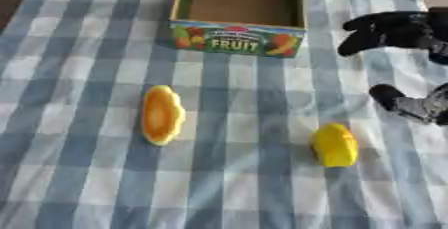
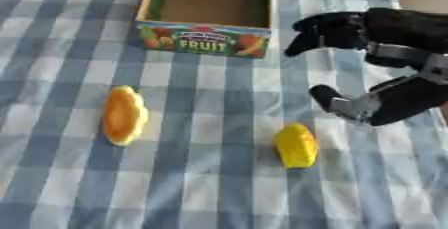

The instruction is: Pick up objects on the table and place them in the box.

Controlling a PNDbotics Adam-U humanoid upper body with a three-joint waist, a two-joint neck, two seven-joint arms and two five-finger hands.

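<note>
The box (image 1: 238,39) sits at the far middle of the blue-and-white checked tablecloth (image 1: 79,73), its top open toward me. Its inside shows only bare brown floor and green inner walls; nothing lies in it that I can see. The near wall carries a bright printed band with pictures of fruit and the word FRUIT.

My right hand (image 2: 385,73) comes in from the right, beside the box and a little nearer to me than its near wall. It is spread, fingers relaxed and apart from the thumb: the upper fingers (image 2: 319,33) reach toward the box's right corner without touching it, and the thumb (image 2: 337,100) hangs lower, pointing back toward the middle of the cloth. There is nothing between them and I hold nothing. No part of the hand rests on the cloth.

The two things to pick up both lie on the cloth, nearer to me than the box and well apart from each other. An orange-yellow fruit piece (image 1: 163,115), long with a wavy edge, lies to the near left of the box. A plain yellow piece (image 2: 296,145), shorter and blockier, lies to the near right of the box, just below my thumb and not touching it.

My left hand does not show.
</note>
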